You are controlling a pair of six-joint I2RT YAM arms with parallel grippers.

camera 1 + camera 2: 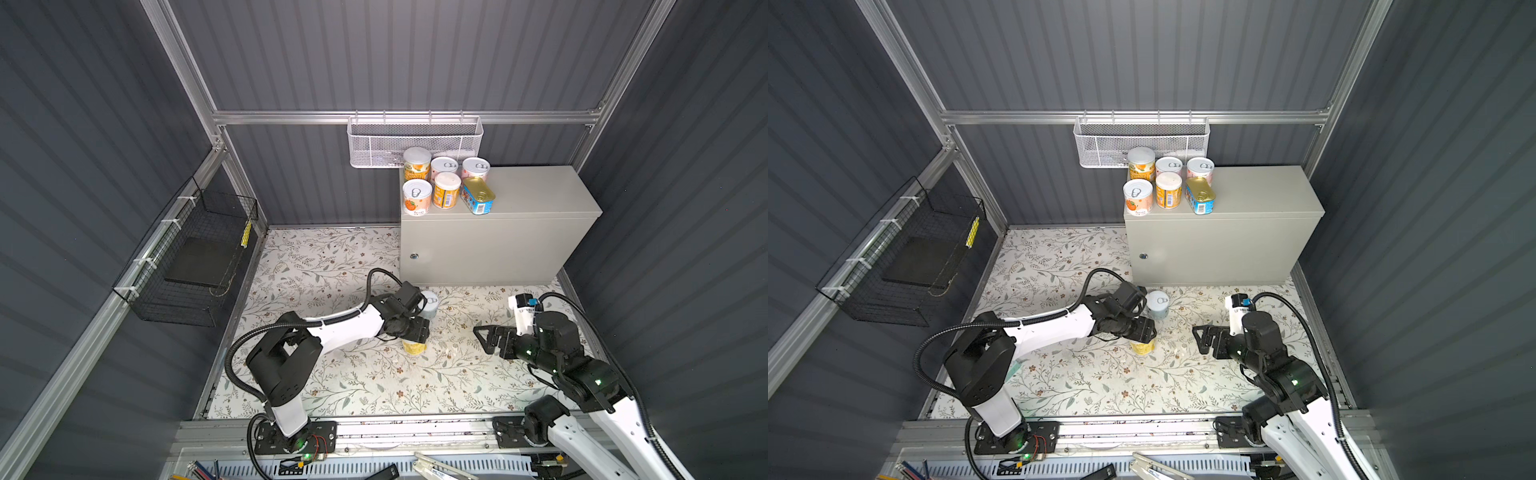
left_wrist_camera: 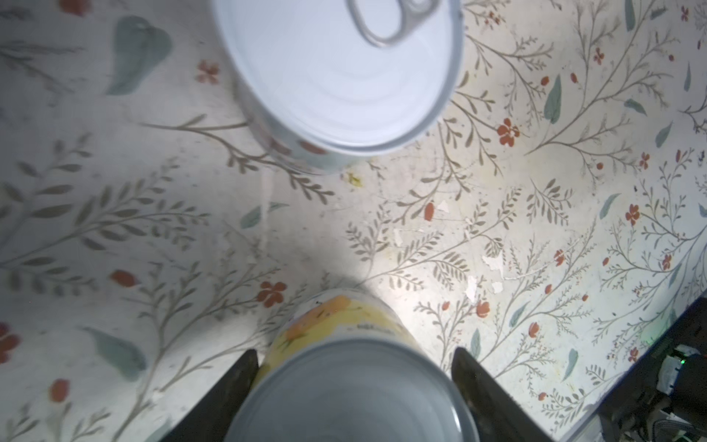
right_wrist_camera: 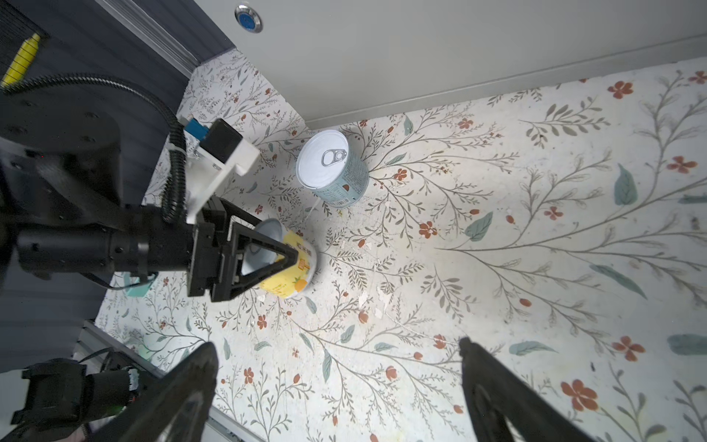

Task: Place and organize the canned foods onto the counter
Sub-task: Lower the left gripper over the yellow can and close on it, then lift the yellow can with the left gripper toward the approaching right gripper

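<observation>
**Inspector:** In both top views, six tins (image 1: 446,183) stand on the counter (image 1: 540,191). The yellow tin (image 1: 414,348) and the pale-blue tin (image 1: 430,302) are below, on the floral mat (image 1: 332,374).

**Clerk:** Left wrist view?

**Inspector:** The left gripper (image 2: 354,358) clamps the yellow tin near its rim. So high a grip may let it tilt or slip when lifted.

**Clerk:** Right wrist view?

**Inspector:** The right gripper (image 3: 336,367) gapes wide and holds nothing. The pale-blue tin stands close by, and a careless swing could topple it.

The floral tabletop (image 1: 353,374) is carrying the counter (image 1: 519,245) at its far right corner, plus a pale-blue tin (image 1: 430,303) and a yellow tin (image 1: 414,347) nearer its middle
</observation>
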